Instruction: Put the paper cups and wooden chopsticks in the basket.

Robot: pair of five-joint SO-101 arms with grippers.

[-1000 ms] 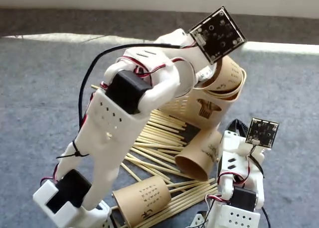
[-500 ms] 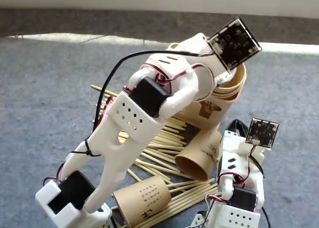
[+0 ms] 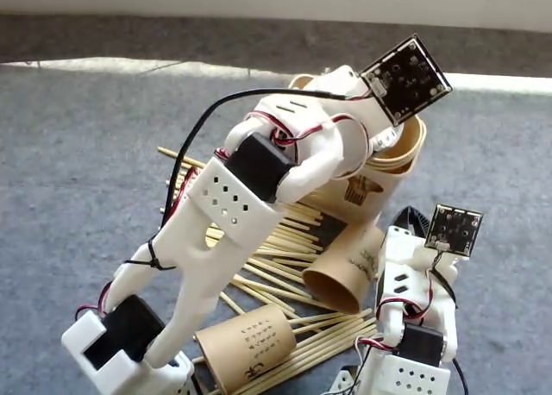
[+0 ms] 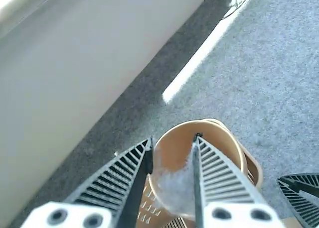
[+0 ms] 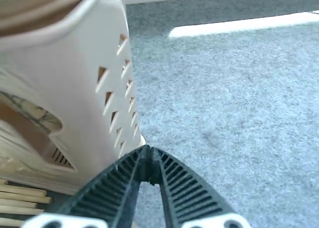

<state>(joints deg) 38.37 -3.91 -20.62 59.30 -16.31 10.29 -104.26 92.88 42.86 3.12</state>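
Jaws on the left arm (image 3: 285,153) are spread and straddle the wall of a paper cup (image 4: 219,133), one finger inside the mouth and one outside. There is a visible gap, so this looks like a loose hold or a release, not a pinch. That cup stands mouth-up over the basket (image 5: 84,88). From the high view it seems nested in another printed cup (image 3: 371,188) already there, probably so the cups stack and leave room for the sticks. I can't tell if it is fully seated.

Right arm (image 3: 423,274) sits at 4 o'clock of the scene. Its jaws are pressed together on nothing, low over the grey counter (image 5: 224,103) just beside the basket's slotted side wall. Judged parked there to keep out of the left arm's way.

Wooden chopsticks (image 3: 276,270) lie fanned flat on the counter, with the basket at 1 o'clock of the pile. One loose cup (image 3: 345,270) lies on its side at 3 o'clock of the pile, its open mouth facing the camera. Another cup (image 3: 246,347) lies on its side at 6 o'clock, resting across the sticks.

Task is roughly partway: two cups look to be in, two cups and all the sticks are out. Next call is likely to lift clear without dragging the cup back out. The loose cups may roll when grabbed.
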